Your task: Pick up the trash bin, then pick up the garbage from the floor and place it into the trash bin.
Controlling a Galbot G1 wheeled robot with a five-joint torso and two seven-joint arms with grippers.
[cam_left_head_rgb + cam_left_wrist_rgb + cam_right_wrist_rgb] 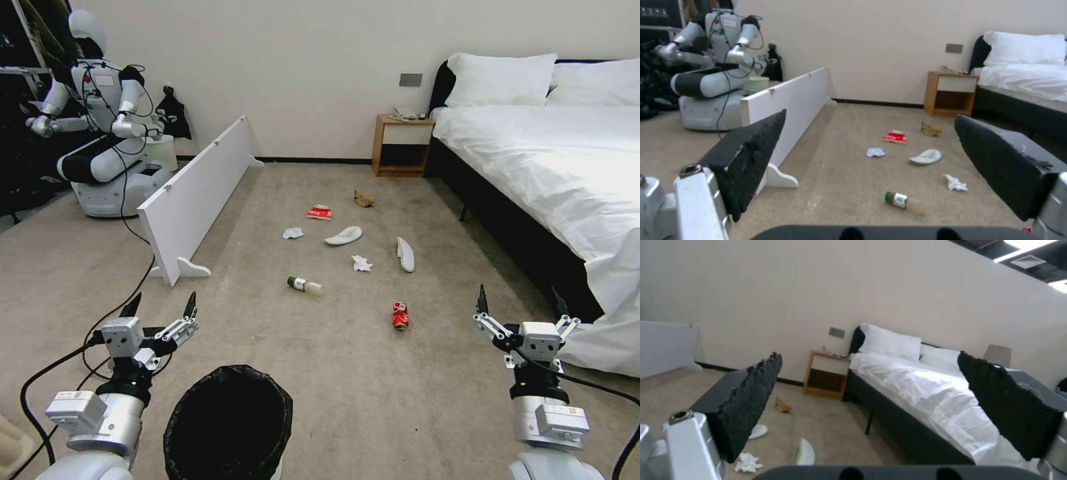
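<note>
The trash bin (pixel 230 370), lined with a black bag, stands on the carpet floor (pixel 320 373) right in front of me, between my arms. My left gripper (pixel 162 307) hovers open just left of and beyond its rim, holding nothing. My right gripper (pixel 520 300) is open and empty near the bed's corner. Garbage lies scattered ahead: a crushed red can (pixel 400 315), a green-capped bottle (pixel 305 285), two white slippers (pixel 344 235) (pixel 405 255), tissues (pixel 361 263) (pixel 292 233), a red packet (pixel 319 213) and a brown paper bag (pixel 363 199).
A low white board (pixel 193 200) stands on the left, with another robot (pixel 100 133) and a pale bucket (pixel 162 150) behind it. The bed (pixel 553 173) fills the right side, a nightstand (pixel 400 143) at the wall. Black cables (pixel 40 380) trail by my left arm.
</note>
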